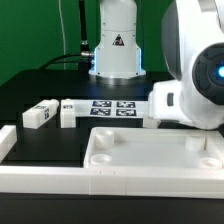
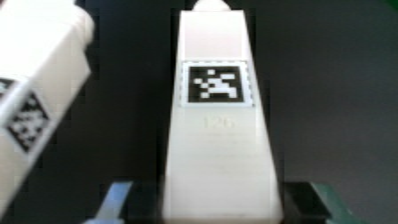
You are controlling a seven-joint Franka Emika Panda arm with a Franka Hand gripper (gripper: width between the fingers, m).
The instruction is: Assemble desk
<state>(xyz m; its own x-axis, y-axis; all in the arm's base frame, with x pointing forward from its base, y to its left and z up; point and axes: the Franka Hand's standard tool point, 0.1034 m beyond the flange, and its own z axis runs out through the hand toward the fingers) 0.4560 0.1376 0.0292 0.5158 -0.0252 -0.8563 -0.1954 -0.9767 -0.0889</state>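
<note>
- A black table carries loose white desk parts; a white robot arm fills the exterior view's right.
- The tabletop, a white rectangular tray with a raised rim, lies flat at the table's near edge, toward the exterior view's right. Small raised bumps sit near its inner corners.
- A long white rail runs along the near edge, just beside the tabletop.
- Toward the table's edge on the exterior view's left, a first leg and a second leg lie side by side, close but apart.
- The marker board lies flat near the table's middle, behind the tabletop, beside the second leg.
- In the wrist view, a centre leg lies lengthwise on the table, its black-and-white tag facing up.
- The gripper straddles one end of this leg. Its dark fingers stand narrow, one at each long side. They press on the leg.
- A side leg, also tagged, lies near the centre leg, with a strip of black table between them.
</note>
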